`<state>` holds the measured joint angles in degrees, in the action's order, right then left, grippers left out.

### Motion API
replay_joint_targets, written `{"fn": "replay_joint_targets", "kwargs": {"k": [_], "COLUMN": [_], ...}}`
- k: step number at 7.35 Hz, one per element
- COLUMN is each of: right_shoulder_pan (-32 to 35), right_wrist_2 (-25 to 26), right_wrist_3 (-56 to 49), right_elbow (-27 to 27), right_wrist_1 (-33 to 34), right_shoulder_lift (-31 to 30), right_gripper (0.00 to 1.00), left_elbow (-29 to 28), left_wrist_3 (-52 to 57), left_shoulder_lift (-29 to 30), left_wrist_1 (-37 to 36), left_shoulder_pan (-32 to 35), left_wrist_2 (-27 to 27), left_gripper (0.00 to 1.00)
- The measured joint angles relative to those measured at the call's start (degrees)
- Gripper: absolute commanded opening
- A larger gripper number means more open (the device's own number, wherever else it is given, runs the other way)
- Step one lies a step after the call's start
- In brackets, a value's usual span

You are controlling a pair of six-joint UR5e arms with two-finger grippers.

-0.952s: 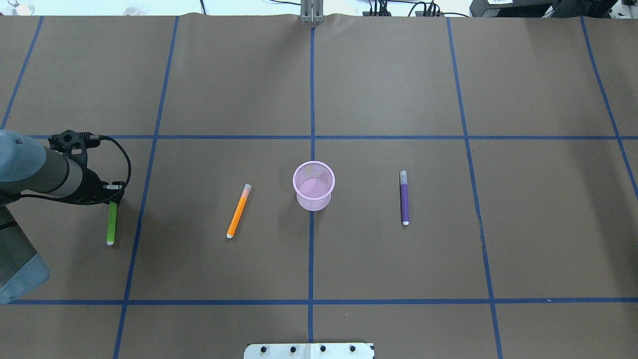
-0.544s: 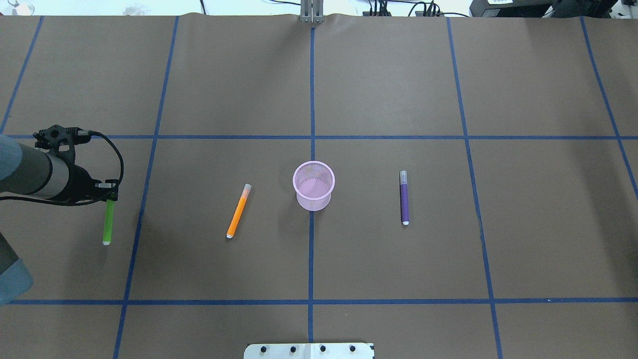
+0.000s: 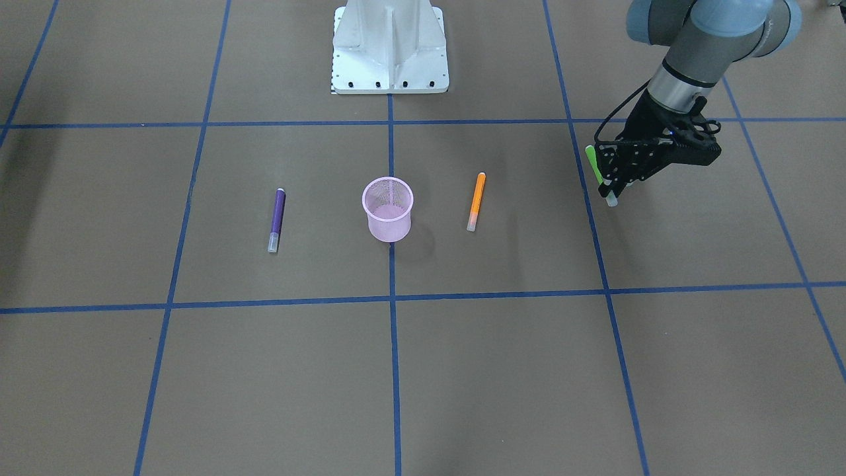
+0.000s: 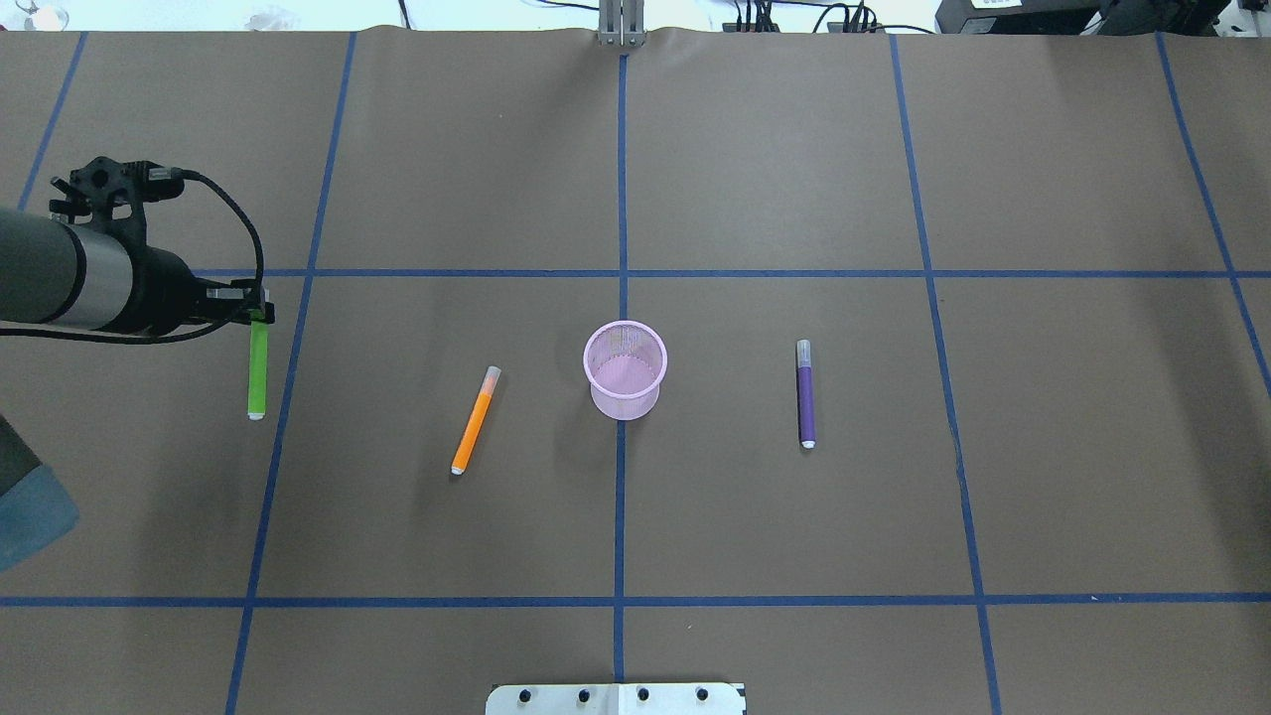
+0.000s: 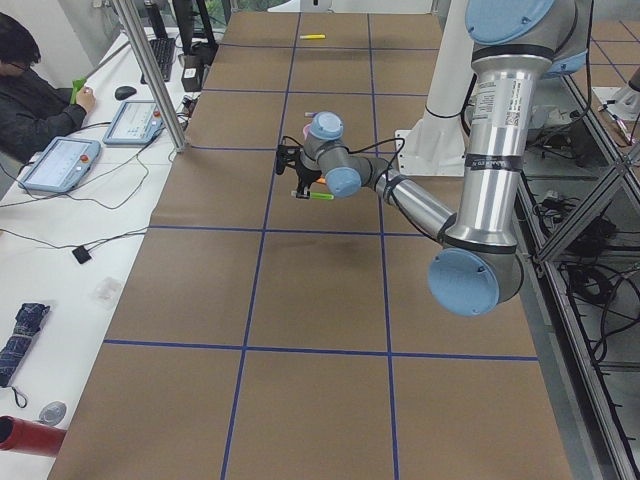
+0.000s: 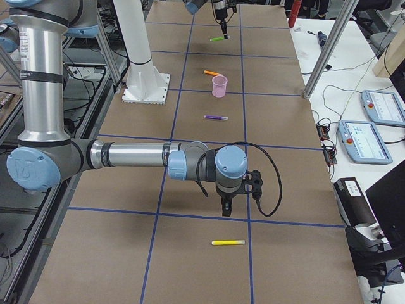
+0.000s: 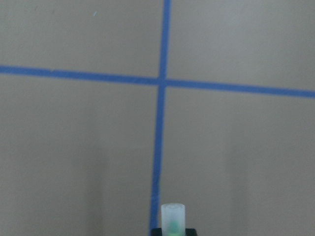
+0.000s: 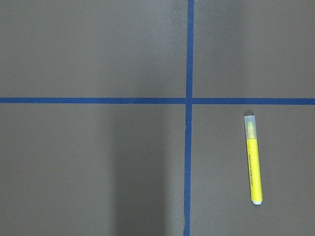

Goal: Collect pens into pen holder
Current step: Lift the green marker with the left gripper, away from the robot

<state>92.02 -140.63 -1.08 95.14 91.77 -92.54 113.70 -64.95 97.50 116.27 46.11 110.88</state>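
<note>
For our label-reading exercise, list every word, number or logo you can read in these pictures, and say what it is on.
No text here can be read outright.
Print along the yellow pen barrel: too small to read.
Label on the left arm upright tube: blurred, unreadable.
Label on the right arm upright tube: blurred, unreadable.

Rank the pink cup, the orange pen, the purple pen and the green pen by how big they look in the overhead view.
1. pink cup
2. orange pen and purple pen: alike, not ranked apart
Unsure: green pen, held in the left gripper and partly hidden
</note>
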Motion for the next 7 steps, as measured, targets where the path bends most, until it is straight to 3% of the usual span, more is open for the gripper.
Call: {"fn": "replay_joint_targets", "kwargs": {"k": [3,7], "right_shoulder_pan": [-2.97,-4.43], "right_wrist_2": [0.32,2.01], "right_wrist_3": [-1.75,-3.34], "right_elbow": [-3.31,-15.01], "right_wrist_1": [-0.82,-11.43], "right_shoulder_lift": [2.26,4.29], "right_gripper": [1.0,0.99], "left_elbow": [0.14,0.17], "left_wrist_3": [-0.73,-2.78], "left_shoulder_lift": [8.99,14.86], "left_wrist_1": [-0.53,-0.25], "left_shoulder_pan": [0.6,-2.47], "left_wrist_2": [-6.39,-23.9], "left_gripper": [0.0,0.0]}}
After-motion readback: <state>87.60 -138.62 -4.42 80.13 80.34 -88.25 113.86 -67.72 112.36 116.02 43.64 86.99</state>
